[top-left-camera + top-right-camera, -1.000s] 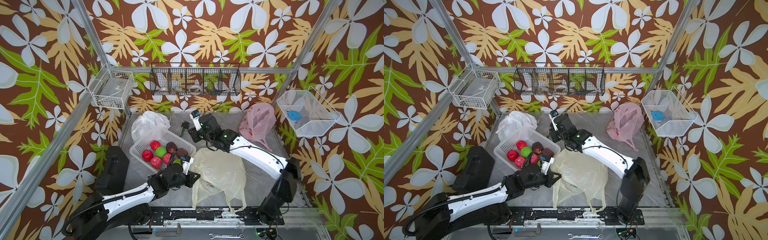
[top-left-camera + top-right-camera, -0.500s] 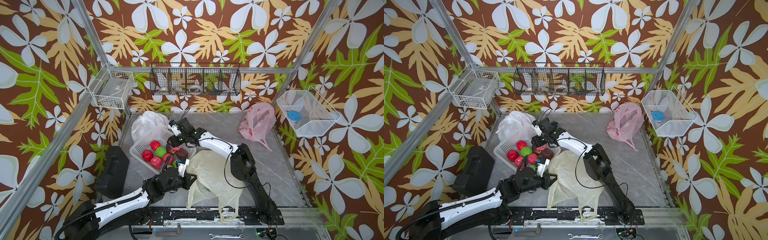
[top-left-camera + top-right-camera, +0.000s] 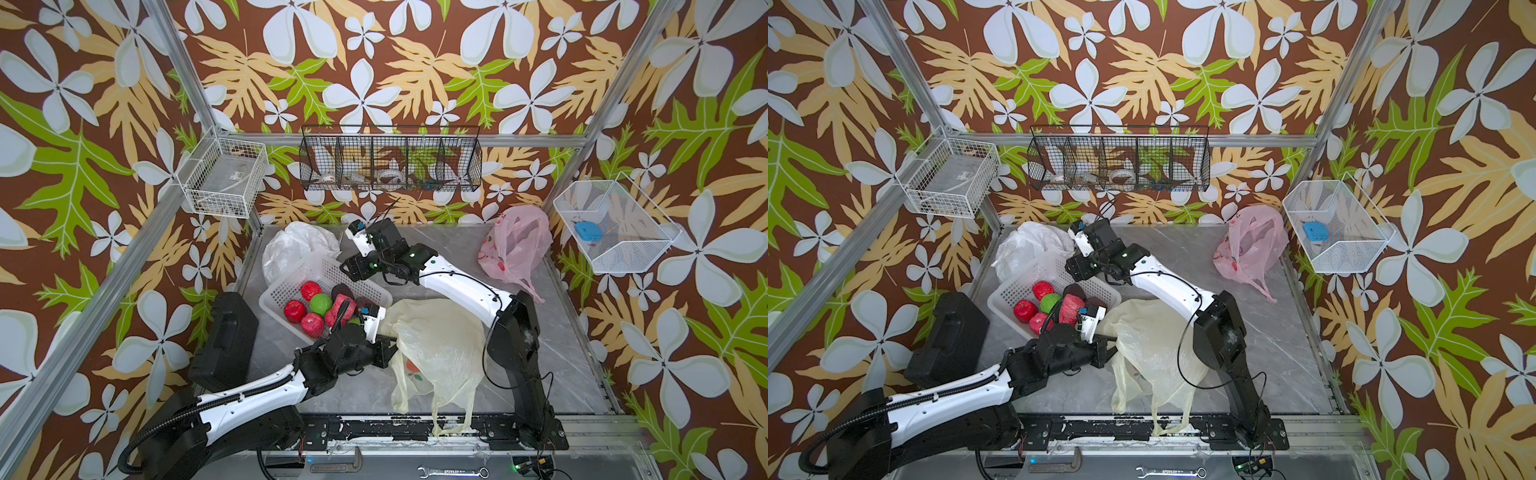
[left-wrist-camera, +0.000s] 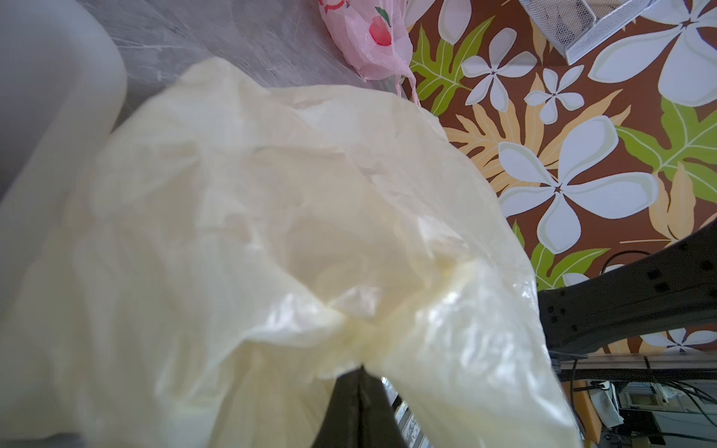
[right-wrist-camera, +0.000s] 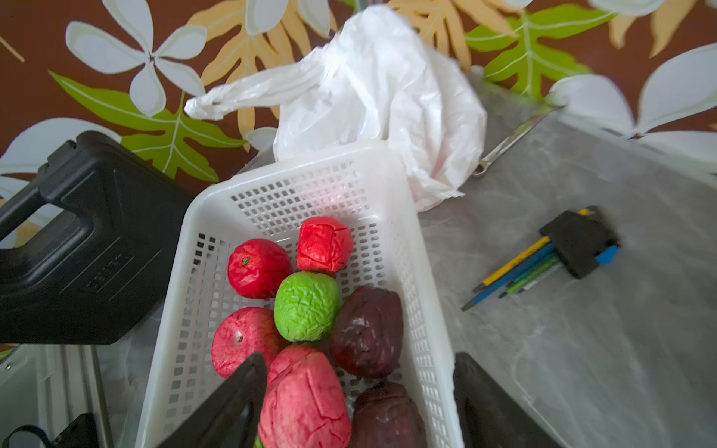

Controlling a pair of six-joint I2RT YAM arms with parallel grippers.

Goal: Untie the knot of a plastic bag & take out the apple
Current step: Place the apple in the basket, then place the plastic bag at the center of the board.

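Yellow bag (image 3: 1158, 357) slumped across the front half of the table (image 3: 1287, 332), handles trailing over the near rail, one edge pinched in the closed left gripper (image 3: 1108, 352). Right gripper (image 3: 1073, 270) above the far rim of the white basket (image 3: 1013, 291) — jaws open. Inside, a pink apple (image 3: 1070, 311) among red, green and dark ones. Pink bag (image 3: 1252, 249) far right; white bag (image 3: 1025, 249) behind the basket.

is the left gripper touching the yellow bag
Touching. In the left wrist view the left gripper is shut, with the yellow bag gathered and pinched at its tips.
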